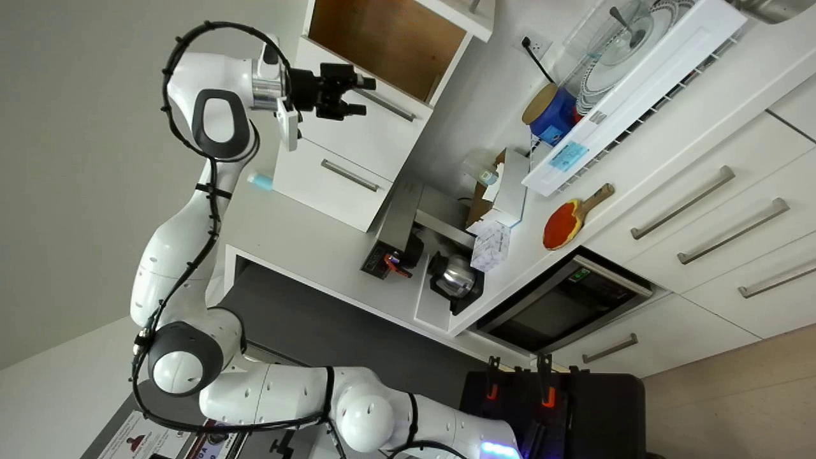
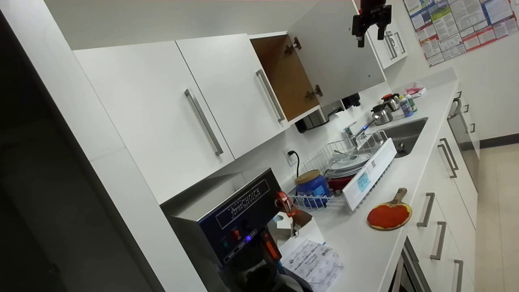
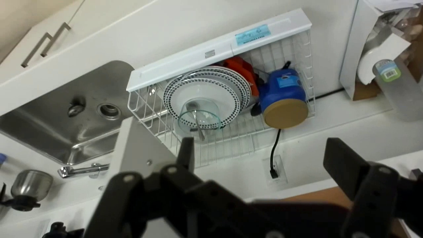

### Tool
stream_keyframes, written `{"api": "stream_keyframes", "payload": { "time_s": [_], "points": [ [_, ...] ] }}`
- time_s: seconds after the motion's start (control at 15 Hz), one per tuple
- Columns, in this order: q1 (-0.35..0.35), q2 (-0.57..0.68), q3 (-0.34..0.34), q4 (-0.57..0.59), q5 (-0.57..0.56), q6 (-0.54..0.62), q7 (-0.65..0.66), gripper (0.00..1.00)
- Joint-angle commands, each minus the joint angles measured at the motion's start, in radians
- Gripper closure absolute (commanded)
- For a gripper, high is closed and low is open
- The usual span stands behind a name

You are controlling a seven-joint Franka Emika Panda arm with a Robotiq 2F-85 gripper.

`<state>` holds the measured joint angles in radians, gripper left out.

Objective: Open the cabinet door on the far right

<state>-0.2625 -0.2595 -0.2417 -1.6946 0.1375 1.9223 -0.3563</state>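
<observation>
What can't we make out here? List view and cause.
Cabinet door: cut off by the top edge in both exterior views, partly behind the pincer in the wrist view.
Cabinet interior, wrist view: largely behind the pincer, cut off by the bottom edge.
Wall poster, in an exterior view: text too small; cut off by top and right edges.
Label on the blue tub, wrist view: print too blurred.

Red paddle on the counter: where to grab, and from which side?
Grip the red paddle by its brown handle, likely best from above, tool closing across its width: the handle is the narrowest part and points toward the sink, while the broad red head lies flat on the counter.
</observation>
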Motion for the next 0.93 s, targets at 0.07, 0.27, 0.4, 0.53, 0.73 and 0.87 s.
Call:
{"api": "stream_keyframes", "payload": {
  "time_s": [0.07, 0.27, 0.4, 0.53, 0.73, 0.87],
  "points": [
    [0.054, -0.068, 0.045, -0.216, -0.047, 0.182, 0.152, 0.0],
    [0.069, -0.079, 0.053, -0.337, -0.037, 0.312, 0.224, 0.0],
    [0.069, -0.087, 0.059, -0.408, -0.053, 0.365, 0.26, 0.0],
    [0.069, -0.092, 0.061, -0.461, -0.058, 0.392, 0.276, 0.0],
    [0.072, -0.107, 0.064, -0.521, -0.063, 0.416, 0.289, 0.0],
    [0.075, -0.119, 0.068, -0.55, -0.068, 0.428, 0.287, 0.0]
  ]
}}
